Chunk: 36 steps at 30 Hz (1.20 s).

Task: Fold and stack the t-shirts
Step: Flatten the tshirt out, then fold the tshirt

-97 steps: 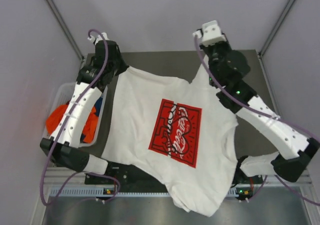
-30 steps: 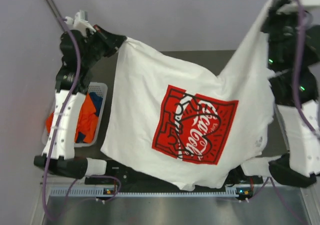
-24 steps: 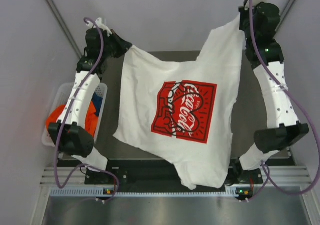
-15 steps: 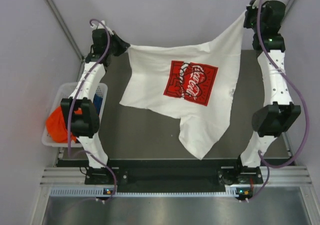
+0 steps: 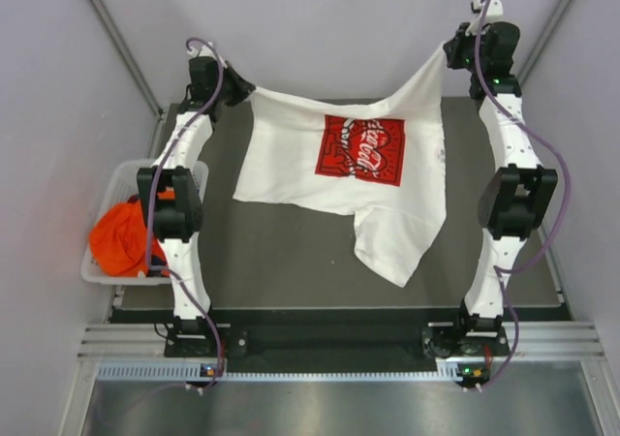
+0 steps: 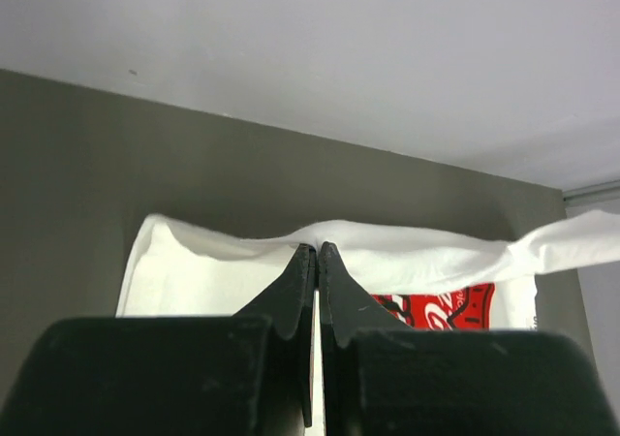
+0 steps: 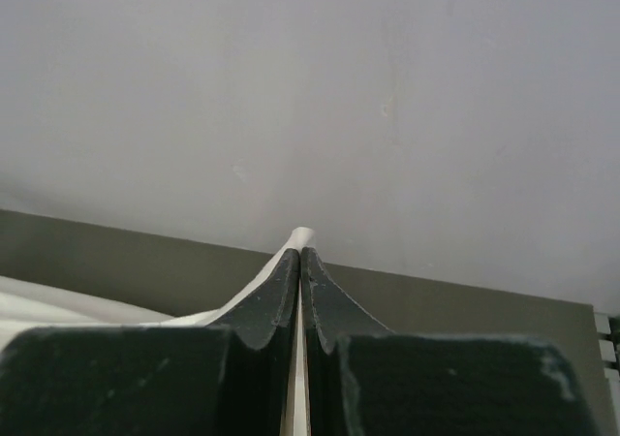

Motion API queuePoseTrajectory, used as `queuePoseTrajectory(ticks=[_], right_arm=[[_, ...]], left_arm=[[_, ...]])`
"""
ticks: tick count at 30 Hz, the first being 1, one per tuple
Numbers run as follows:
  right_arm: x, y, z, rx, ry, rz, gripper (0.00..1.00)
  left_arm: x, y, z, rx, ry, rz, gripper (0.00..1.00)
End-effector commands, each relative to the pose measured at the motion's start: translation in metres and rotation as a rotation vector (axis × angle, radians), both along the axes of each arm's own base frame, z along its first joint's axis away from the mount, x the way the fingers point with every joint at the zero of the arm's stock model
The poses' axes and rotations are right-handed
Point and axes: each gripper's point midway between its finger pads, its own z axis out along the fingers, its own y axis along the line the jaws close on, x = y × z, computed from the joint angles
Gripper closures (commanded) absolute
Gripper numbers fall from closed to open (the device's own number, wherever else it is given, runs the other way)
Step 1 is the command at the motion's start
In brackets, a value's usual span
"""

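The white t-shirt [image 5: 320,179] with a red chest print [image 5: 360,149] hangs stretched between both arms at the far end of the dark table [image 5: 281,262]; its lower part drags on the surface. My left gripper [image 5: 235,89] is shut on its far left corner, and in the left wrist view the gripper [image 6: 317,249] pinches the white hem [image 6: 407,252]. My right gripper [image 5: 450,50] is shut on the far right corner, where a white tip [image 7: 301,234] pokes past the gripper [image 7: 299,253]. An orange t-shirt [image 5: 121,242] fills the basket. The dark blue one is hidden.
A white lattice basket [image 5: 100,275] stands on the table at its left edge beside the left arm. Grey walls close in behind and on both sides. A metal rail [image 5: 310,358] with the arm bases runs along the near edge.
Both arms have reached out toward the far wall and lowered, carrying the white t-shirt away from the near edge. It now hangs smaller and flatter over the far half of the table.
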Motion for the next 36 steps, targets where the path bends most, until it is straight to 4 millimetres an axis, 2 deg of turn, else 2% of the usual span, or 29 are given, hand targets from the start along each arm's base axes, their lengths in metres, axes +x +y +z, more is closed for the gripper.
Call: queuePoseTrajectory(ticks=[1, 2, 3, 4, 5, 6, 7, 8, 9, 11, 13, 14, 15, 19, 23, 24, 25, 26, 27, 28, 30, 31, 33, 34, 36], right_arm=[[0.002, -0.009, 0.039, 0.047, -0.111, -0.040, 1.00], [0.003, -0.016, 0.032, 0.071, -0.091, -0.078, 1.00], [-0.002, -0.021, 0.035, 0.084, -0.090, -0.094, 1.00], [-0.005, -0.029, 0.033, 0.101, -0.078, -0.113, 1.00], [-0.008, -0.032, 0.021, 0.129, -0.045, -0.128, 1.00], [-0.017, -0.038, 0.025, 0.138, -0.032, -0.142, 1.00], [-0.021, -0.040, 0.023, 0.141, -0.018, -0.150, 1.00], [-0.026, -0.042, 0.012, 0.145, 0.023, -0.160, 1.00], [-0.035, -0.043, 0.021, 0.148, 0.018, -0.163, 1.00], [-0.048, -0.041, 0.014, 0.151, 0.055, -0.162, 1.00], [-0.059, -0.041, 0.001, 0.147, 0.097, -0.171, 1.00], [-0.066, -0.042, -0.023, 0.146, 0.151, -0.187, 1.00], [-0.076, -0.045, -0.017, 0.141, 0.139, -0.205, 1.00], [-0.101, -0.050, -0.036, 0.106, 0.197, -0.232, 1.00], [-0.127, -0.048, -0.038, 0.116, 0.244, -0.240, 1.00], [-0.132, -0.047, -0.039, 0.126, 0.253, -0.243, 1.00], [-0.137, -0.045, -0.040, 0.146, 0.262, -0.245, 1.00], [-0.147, -0.045, -0.044, 0.152, 0.276, -0.254, 1.00], [-0.152, -0.046, -0.047, 0.161, 0.288, -0.269, 1.00], [-0.156, -0.047, -0.049, 0.181, 0.299, -0.283, 1.00], [-0.171, -0.047, -0.059, 0.193, 0.330, -0.301, 1.00], [-0.178, -0.046, -0.076, 0.206, 0.370, -0.309, 1.00], [-0.190, -0.045, -0.081, 0.218, 0.376, -0.313, 1.00], [-0.197, -0.042, -0.096, 0.225, 0.405, -0.311, 1.00], [-0.204, -0.039, -0.094, 0.237, 0.389, -0.294, 1.00]], left_arm=[[0.027, 0.017, 0.047, 0.038, -0.165, 0.021, 1.00], [0.029, 0.017, 0.047, 0.026, -0.165, 0.013, 1.00], [0.032, 0.016, 0.047, 0.018, -0.165, 0.004, 1.00], [0.037, 0.014, 0.037, 0.010, -0.152, -0.006, 1.00], [0.041, 0.029, 0.044, 0.008, -0.169, 0.009, 1.00], [0.042, 0.030, 0.039, 0.005, -0.164, -0.005, 1.00], [0.042, 0.030, 0.039, 0.006, -0.169, -0.014, 1.00], [0.041, 0.029, 0.036, 0.008, -0.164, -0.032, 1.00], [0.039, 0.031, 0.035, 0.006, -0.163, -0.044, 1.00], [0.036, 0.031, 0.029, -0.001, -0.142, -0.062, 1.00], [0.030, 0.025, 0.024, -0.013, -0.122, -0.108, 1.00], [0.026, 0.024, 0.016, -0.005, -0.092, -0.124, 1.00], [0.022, 0.021, 0.013, -0.006, -0.074, -0.142, 1.00], [0.003, 0.013, -0.011, 0.005, 0.001, -0.221, 1.00], [-0.010, 0.007, -0.028, 0.003, 0.048, -0.271, 1.00], [-0.013, 0.006, -0.024, 0.004, 0.039, -0.274, 1.00], [-0.018, 0.005, -0.034, -0.001, 0.061, -0.274, 1.00], [-0.020, 0.005, -0.036, -0.003, 0.062, -0.272, 1.00], [-0.024, 0.005, -0.029, 0.002, 0.047, -0.264, 1.00], [-0.027, 0.006, -0.038, 0.001, 0.059, -0.258, 1.00], [-0.033, 0.006, -0.034, 0.014, 0.047, -0.254, 1.00], [-0.038, 0.006, -0.040, 0.015, 0.061, -0.257, 1.00], [-0.043, 0.007, -0.038, 0.022, 0.060, -0.257, 1.00], [-0.046, 0.007, -0.043, 0.024, 0.074, -0.254, 1.00], [-0.050, 0.012, -0.045, 0.047, 0.082, -0.238, 1.00]])
